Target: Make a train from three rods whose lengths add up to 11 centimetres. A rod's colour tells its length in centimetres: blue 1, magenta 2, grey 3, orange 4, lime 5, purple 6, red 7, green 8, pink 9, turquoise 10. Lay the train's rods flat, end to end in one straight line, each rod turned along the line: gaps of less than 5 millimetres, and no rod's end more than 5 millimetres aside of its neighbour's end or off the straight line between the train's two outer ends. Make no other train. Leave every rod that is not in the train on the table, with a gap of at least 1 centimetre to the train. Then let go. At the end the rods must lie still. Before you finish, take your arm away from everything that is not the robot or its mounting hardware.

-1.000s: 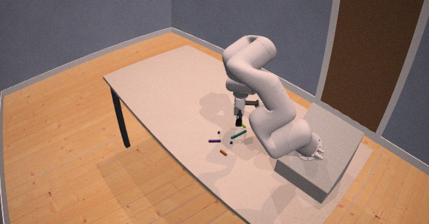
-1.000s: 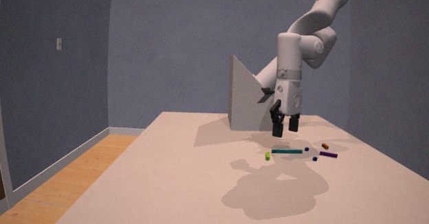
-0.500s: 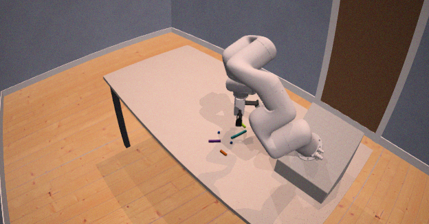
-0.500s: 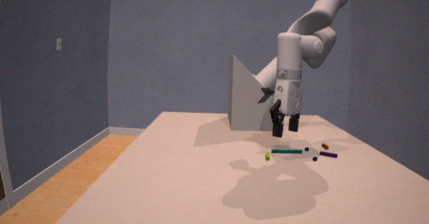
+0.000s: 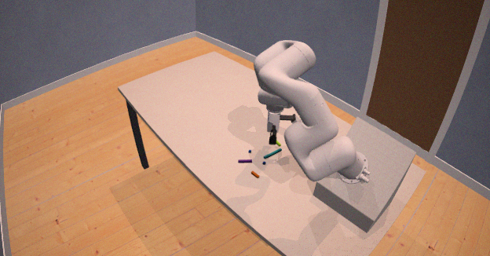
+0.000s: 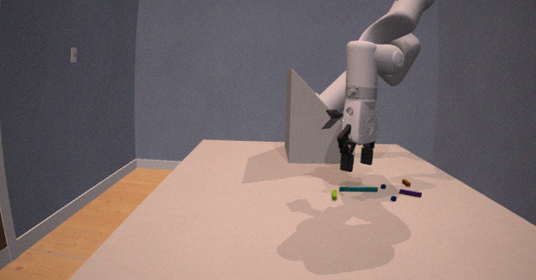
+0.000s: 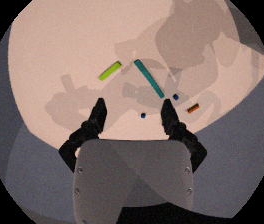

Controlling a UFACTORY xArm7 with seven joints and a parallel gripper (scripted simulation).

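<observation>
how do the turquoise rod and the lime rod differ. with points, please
The turquoise rod (image 5: 272, 153) (image 6: 358, 189) (image 7: 149, 79) is longer than the lime rod (image 5: 278, 143) (image 6: 334, 195) (image 7: 110, 71). The turquoise rod is dark blue-green; the lime rod is bright yellow-green. They point different ways: in the wrist view, the turquoise rod slants down rightward, the lime rod up rightward. Both lie flat.
</observation>
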